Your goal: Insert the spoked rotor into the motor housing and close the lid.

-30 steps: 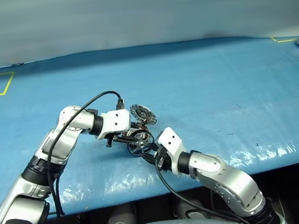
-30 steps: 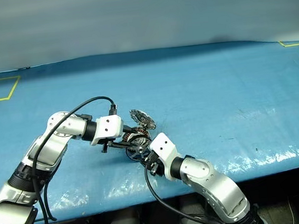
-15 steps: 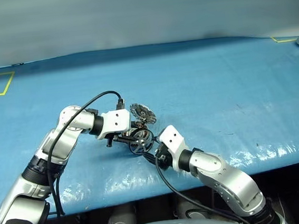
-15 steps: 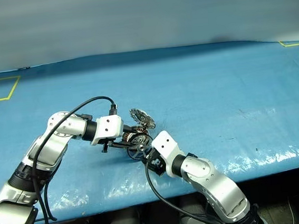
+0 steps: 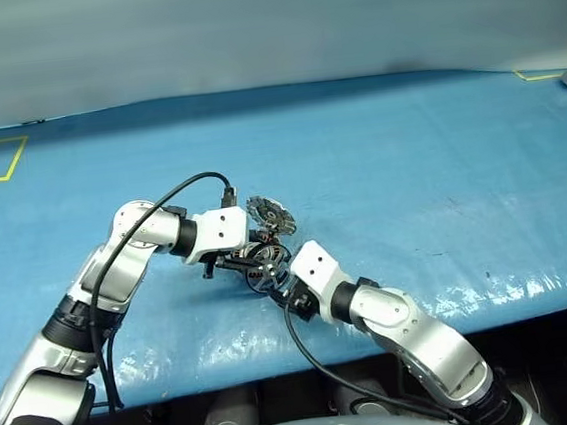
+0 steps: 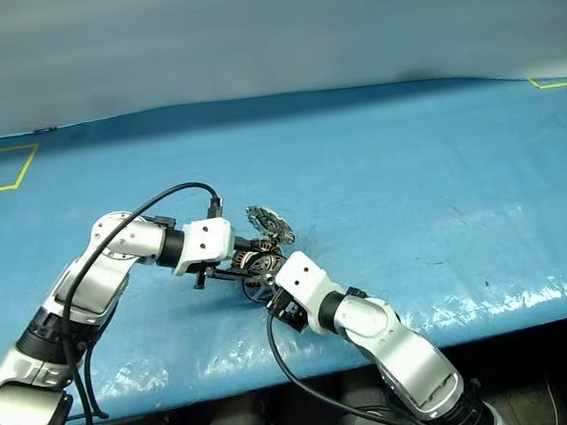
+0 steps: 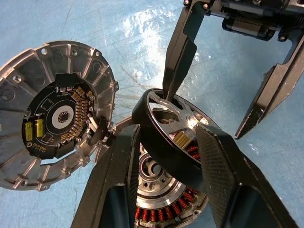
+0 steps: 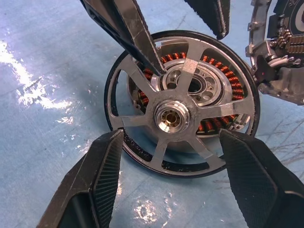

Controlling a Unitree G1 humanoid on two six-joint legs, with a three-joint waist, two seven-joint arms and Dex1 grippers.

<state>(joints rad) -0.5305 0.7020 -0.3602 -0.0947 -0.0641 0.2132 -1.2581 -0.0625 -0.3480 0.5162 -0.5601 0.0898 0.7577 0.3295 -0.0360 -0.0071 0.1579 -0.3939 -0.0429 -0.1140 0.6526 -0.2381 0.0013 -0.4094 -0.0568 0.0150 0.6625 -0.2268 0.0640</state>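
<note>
Near edge of the blue table [image 5: 409, 160], head view: the left gripper [image 5: 251, 263] reaches in from the left and the right gripper [image 5: 282, 285] from the near side. They meet over the spoked rotor [image 5: 269, 272]. The lid [image 5: 268, 215] stands flung open just beyond it.

Left wrist view, grip: the left pincer is narrowed onto the rotor's dark rim. The wheel sits tilted, one edge raised, over the motor housing [image 7: 164, 209] with its copper windings showing beneath.

Left wrist view, helper: the right pincer is spread wide. One finger tip dips into a gap between spokes and the other hangs clear of the rim.

Right wrist view, alignment: the rotor's hub sits near, and off-centre from, the housing's bearing. The right fingers straddle the wheel without gripping it.

Step in hand: seating the rotor, which is probably not yet home.

Doing it well: level the wheel first, then bring the hub over the bearing and press straight down. A cocked rim would likely jam. Keep the fingers out of the lid's swing.

Count: one rotor with six spokes, one housing, one lid, two grippers.
</note>
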